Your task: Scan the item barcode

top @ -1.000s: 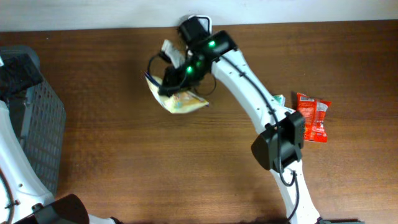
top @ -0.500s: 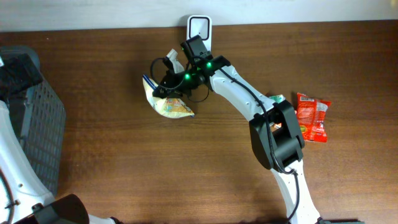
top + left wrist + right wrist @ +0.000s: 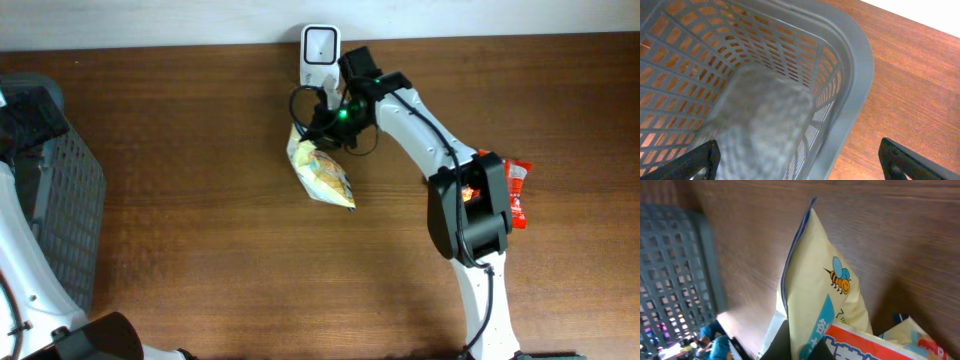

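Yellow snack bag (image 3: 322,175), clamped in the right fingers (image 3: 315,126), hangs just below the white scanner (image 3: 320,48) at upper centre, seemingly presenting its barcode (left fingers (image 3: 912,161) gape idle above the grey basket (image 3: 860,55)).

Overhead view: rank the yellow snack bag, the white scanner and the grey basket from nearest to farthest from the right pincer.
1. The yellow snack bag: gripped by the right pincer, trailing just below it in the picture.
2. The white scanner: top centre, a short way beyond the pincer.
3. The grey basket: far off at the left edge.
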`<state>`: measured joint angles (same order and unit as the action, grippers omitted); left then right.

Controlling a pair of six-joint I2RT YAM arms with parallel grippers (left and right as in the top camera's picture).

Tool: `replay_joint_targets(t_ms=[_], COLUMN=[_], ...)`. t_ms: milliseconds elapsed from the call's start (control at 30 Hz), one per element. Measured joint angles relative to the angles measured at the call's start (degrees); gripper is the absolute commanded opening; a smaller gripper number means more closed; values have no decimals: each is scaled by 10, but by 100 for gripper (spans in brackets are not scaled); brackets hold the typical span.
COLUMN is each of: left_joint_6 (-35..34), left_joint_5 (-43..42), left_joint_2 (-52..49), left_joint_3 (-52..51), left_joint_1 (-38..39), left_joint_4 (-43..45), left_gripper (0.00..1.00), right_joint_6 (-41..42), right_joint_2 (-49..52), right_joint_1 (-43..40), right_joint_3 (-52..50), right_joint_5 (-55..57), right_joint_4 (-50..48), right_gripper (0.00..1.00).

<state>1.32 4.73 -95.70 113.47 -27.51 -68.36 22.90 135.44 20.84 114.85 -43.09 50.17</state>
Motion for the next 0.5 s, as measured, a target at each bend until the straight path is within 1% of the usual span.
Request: replay_joint_targets(t_ms=[100, 167, 300, 400, 433, 500], left_joint_6=[0, 0, 0, 0, 0, 0], left_joint_5=[0, 0, 0, 0, 0, 0], left_joint_2=[0, 0, 0, 0, 0, 0], left_joint_3=[0, 0, 0, 0, 0, 0], left_joint_1=[0, 0, 0, 0, 0, 0], left_joint_4=[0, 0, -1, -1, -2, -2], left_gripper=[99, 99, 99, 99, 99, 99], right_joint_6=[-49, -102, -173, -192, -190, -172], right_joint_2=[0, 0, 0, -1, -3, -5], right_joint_1=[-1, -1, -1, -3, -4, -10], right_joint_3=[0, 0, -3, -3, -2, 16], right_joint_5=[-32, -98, -190, -285, -325, -368], right_joint_4=[6, 22, 90, 90, 90, 94], right_gripper=[4, 4, 4, 4, 4, 4])
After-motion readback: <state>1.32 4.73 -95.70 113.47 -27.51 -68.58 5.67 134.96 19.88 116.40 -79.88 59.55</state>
